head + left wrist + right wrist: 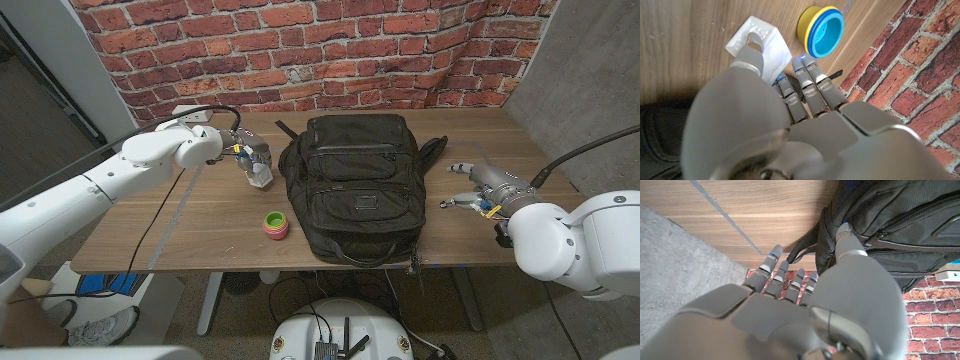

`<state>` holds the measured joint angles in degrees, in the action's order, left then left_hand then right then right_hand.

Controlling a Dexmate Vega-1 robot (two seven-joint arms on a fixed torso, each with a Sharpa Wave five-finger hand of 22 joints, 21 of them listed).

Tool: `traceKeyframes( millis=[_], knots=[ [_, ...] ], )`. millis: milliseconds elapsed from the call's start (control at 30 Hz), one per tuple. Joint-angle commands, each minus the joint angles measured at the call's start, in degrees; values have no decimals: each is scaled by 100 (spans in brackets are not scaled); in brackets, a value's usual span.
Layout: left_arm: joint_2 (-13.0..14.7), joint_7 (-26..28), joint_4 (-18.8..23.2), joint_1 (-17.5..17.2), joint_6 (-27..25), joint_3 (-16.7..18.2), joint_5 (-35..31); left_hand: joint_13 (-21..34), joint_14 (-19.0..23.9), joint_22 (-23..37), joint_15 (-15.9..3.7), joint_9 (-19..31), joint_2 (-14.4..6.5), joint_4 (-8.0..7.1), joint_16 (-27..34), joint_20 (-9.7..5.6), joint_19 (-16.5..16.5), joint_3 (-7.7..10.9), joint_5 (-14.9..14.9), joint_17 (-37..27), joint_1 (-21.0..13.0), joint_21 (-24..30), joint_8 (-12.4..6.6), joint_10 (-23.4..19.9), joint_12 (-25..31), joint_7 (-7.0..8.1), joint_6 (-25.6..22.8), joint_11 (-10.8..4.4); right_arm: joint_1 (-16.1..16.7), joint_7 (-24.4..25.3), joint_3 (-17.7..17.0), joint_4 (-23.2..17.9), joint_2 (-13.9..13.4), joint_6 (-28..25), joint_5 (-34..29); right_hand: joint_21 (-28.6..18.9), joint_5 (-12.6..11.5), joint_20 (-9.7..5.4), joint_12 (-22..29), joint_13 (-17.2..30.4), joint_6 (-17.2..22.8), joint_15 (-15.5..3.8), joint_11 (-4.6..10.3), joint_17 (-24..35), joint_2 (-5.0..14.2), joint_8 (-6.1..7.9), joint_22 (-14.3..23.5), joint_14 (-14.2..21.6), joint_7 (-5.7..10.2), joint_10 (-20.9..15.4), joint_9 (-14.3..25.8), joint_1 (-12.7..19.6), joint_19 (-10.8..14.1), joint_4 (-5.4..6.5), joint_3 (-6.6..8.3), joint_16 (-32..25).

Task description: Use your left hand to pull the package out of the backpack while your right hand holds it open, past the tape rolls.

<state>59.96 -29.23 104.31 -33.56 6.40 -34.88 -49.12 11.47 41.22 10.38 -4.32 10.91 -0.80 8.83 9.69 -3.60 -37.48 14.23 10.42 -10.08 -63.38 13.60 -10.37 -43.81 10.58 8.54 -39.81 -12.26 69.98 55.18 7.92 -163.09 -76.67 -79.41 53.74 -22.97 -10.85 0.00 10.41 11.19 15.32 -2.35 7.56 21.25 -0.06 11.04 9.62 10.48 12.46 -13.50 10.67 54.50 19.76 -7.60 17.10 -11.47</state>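
The black backpack (352, 188) lies closed on the wooden surface (180, 230), its contents hidden. The left hand (252, 160) grasps the white package (260, 179) just left of it. The right hand (484, 190) hovers empty, fingers spread. Colourful cups (275, 225) sit stacked near the front.

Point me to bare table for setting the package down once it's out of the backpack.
Widest bare stretch: the table front-left, between the left arm and the cups. Also free: right of the backpack, behind the right hand. Crowded: the gap beside the backpack's left edge, where the left hand touches a white package.
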Motion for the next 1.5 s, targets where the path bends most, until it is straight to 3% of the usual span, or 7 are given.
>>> traceKeyframes(
  millis=[33, 567, 700, 1167, 1500],
  knots=[
    [-76, -331, -56, 132, 70, -120, -62, -16, -280, -8, -904, 3, 125, 3, 3, -798, 103, -89, 36, 2, 69, -84, 13, 314, -32, 108, 261, 7, -177, -841, 325, 111, 78, 84, -1087, 22, 14, -12, 52, 14, 13, -184, -23, 1, -6, 25, -5, 46, -24, -14, 8, -57, 70, 40, 3, -63],
    [-105, -508, 10, 171, -10, -58, 83, -65, -1249, -45, -797, -8, 379, -87, 1, -635, 551, -428, -26, 37, 561, -280, -28, 1479, -54, 277, 1046, 47, -150, -1575, 461, 277, 137, 347, -2046, 52, 7, -1, 54, 11, 49, -199, -15, -34, 30, 40, -4, 55, -30, -25, 6, -78, 131, 25, -2, -75],
    [-99, -451, 49, 121, -119, 60, 288, -74, -1481, -50, -730, -7, 384, -161, -8, -596, 650, -507, -35, 43, 795, -289, -30, 1710, -52, 269, 1171, 152, -130, -1695, 475, 344, 147, 476, -2246, 65, 6, 2, 53, 10, 37, -193, -23, -43, 40, 35, -4, 55, -40, -24, 6, -98, 140, 27, -9, -78],
    [-86, -448, 231, -2, -653, 328, 902, -80, -1649, -52, -640, -8, 268, -314, 18, -508, 732, -582, -25, 37, 1178, -289, -27, 1890, -31, 205, 1327, 264, 309, -2142, 120, 836, -35, 1480, -2812, 124, 12, -47, 66, 11, 7, -165, -88, -80, 143, 21, 1, 104, -116, -66, -1, -511, 289, 200, -131, -128],
    [-52, -339, 484, -161, -1279, 515, 1276, -81, -1659, -50, -620, -15, 121, -349, 40, -471, 748, -546, -2, 31, 1238, -283, -43, 1890, -8, 173, 1320, 277, 816, -2467, -405, 1336, 9, 2348, -3167, 155, 12, -87, 87, 12, 16, -163, -156, -94, 218, 23, 2, 168, -170, -135, -6, -744, 389, 291, -194, -168]
  ],
)
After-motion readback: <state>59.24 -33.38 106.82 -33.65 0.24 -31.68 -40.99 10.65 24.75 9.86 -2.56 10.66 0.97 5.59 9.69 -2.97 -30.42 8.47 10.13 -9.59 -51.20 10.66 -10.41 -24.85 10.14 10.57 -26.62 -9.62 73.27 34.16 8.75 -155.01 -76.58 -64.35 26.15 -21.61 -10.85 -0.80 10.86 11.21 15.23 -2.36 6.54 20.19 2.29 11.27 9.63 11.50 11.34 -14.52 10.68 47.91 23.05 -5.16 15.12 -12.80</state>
